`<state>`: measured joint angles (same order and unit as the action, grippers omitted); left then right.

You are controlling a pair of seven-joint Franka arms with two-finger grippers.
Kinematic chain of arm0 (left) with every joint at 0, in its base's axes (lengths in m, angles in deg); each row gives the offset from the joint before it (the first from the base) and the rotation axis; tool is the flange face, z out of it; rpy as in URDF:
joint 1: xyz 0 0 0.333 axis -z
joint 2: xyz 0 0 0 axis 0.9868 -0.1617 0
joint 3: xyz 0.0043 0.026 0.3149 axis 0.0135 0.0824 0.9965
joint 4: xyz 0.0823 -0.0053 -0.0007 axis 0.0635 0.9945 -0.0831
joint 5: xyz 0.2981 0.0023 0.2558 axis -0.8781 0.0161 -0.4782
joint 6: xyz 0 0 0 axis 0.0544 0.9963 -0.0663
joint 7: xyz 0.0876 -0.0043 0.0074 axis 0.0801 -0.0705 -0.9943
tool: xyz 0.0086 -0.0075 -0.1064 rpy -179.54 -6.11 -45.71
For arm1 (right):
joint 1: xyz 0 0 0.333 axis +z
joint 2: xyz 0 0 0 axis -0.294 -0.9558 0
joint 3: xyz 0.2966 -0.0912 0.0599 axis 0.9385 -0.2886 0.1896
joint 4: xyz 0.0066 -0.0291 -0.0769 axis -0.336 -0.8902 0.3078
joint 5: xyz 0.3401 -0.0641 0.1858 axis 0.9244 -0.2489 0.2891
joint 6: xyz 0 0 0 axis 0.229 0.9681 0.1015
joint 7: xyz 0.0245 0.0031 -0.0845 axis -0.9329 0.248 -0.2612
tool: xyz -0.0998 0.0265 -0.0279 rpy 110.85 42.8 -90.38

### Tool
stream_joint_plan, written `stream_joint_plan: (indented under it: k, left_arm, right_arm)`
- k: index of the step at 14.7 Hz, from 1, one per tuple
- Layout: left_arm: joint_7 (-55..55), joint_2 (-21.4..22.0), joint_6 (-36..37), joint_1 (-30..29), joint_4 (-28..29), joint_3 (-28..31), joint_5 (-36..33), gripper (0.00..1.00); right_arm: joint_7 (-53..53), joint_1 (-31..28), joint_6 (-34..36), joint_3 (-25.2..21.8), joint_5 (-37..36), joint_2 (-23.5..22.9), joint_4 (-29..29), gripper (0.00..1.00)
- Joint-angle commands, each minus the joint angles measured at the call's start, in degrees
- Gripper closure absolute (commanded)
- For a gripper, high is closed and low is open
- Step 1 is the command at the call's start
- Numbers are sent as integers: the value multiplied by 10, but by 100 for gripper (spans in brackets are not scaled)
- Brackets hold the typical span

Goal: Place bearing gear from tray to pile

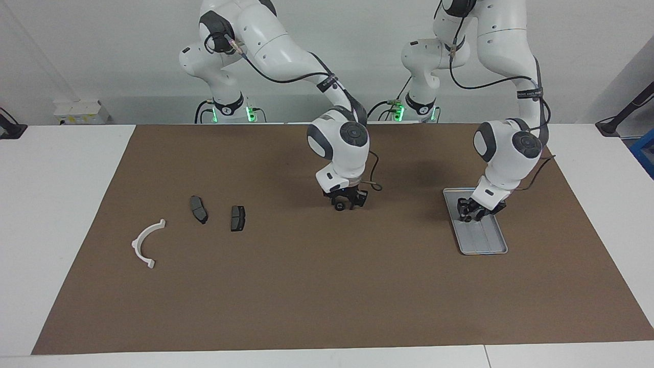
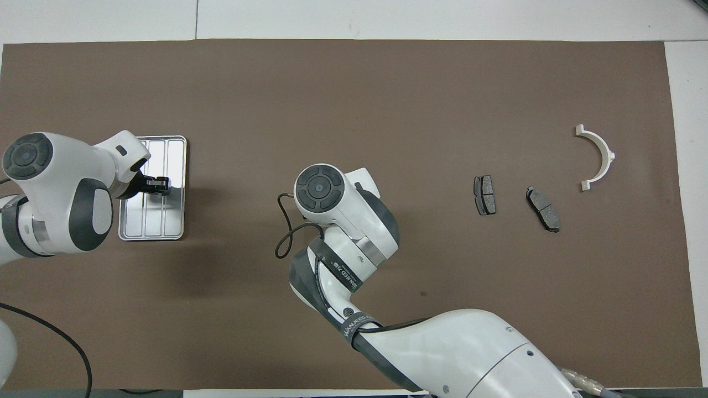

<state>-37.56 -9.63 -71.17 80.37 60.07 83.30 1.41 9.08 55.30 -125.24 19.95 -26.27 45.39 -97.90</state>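
The silver tray (image 1: pixel 485 245) (image 2: pixel 174 149) lies on the brown mat toward the left arm's end. My left gripper (image 1: pixel 469 214) (image 2: pixel 159 186) is down in it, at the end nearer the robots, closing on a small black bearing gear (image 1: pixel 466 218). My right gripper (image 1: pixel 347 203) is low over the middle of the mat, right at a second small black round part (image 1: pixel 339 206) that sits on the mat. Its own wrist hides it in the overhead view. The pile is a white arc (image 1: pixel 145 243) (image 2: pixel 600 157) and two dark pads (image 1: pixel 199 209) (image 1: pixel 237 218) toward the right arm's end.
The brown mat (image 1: pixel 327 296) covers most of the white table. A black cable loop (image 2: pixel 285 232) hangs off the right wrist. Bare mat lies between the right gripper and the nearest pad (image 2: pixel 484 195).
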Motion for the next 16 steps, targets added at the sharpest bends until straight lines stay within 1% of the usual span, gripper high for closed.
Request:
stream_joint_plan:
  k: [1,3,4,5,6,7,8,10,11,12,14,16]
  left_arm:
    - [5,14,-12,2,16,0,-6,100]
    - [5,12,-4,3,4,-1,-6,100]
    - [4,11,5,4,-12,-2,-6,100]
    - [-1,10,29,14,-36,-2,-5,100]
    - [-8,4,72,22,-75,-2,-3,100]
    - [-19,-8,120,24,-121,-2,-3,100]
    - [-42,-11,163,35,-160,-4,-3,100]
    - [-116,-15,209,88,-205,-2,-5,100]
    - [-160,-16,219,115,-214,-2,-6,100]
    - [-195,-16,220,137,-217,-2,-6,100]
    - [-226,-16,220,154,-217,-2,-7,100]
    - [-238,-15,222,167,-217,-2,-7,100]
  right_arm:
    - [-11,-4,-11,0,8,9,-22,48]
    - [-10,-5,-11,0,8,9,-21,61]
    - [-9,-5,-11,0,8,9,-22,63]
    - [-9,-5,-11,0,8,9,-22,67]
    - [-8,-5,-11,0,8,9,-21,68]
    - [-8,-7,-11,0,8,9,-21,73]
    - [-8,-7,-11,0,8,8,-21,79]
    - [-7,-7,-11,0,8,9,-20,96]
    - [-7,-7,-11,0,8,9,-19,100]
    - [-9,-9,-11,0,8,11,-18,100]
    - [-11,-14,-4,-1,8,21,-17,100]
    - [-21,-36,14,-4,6,47,-16,100]
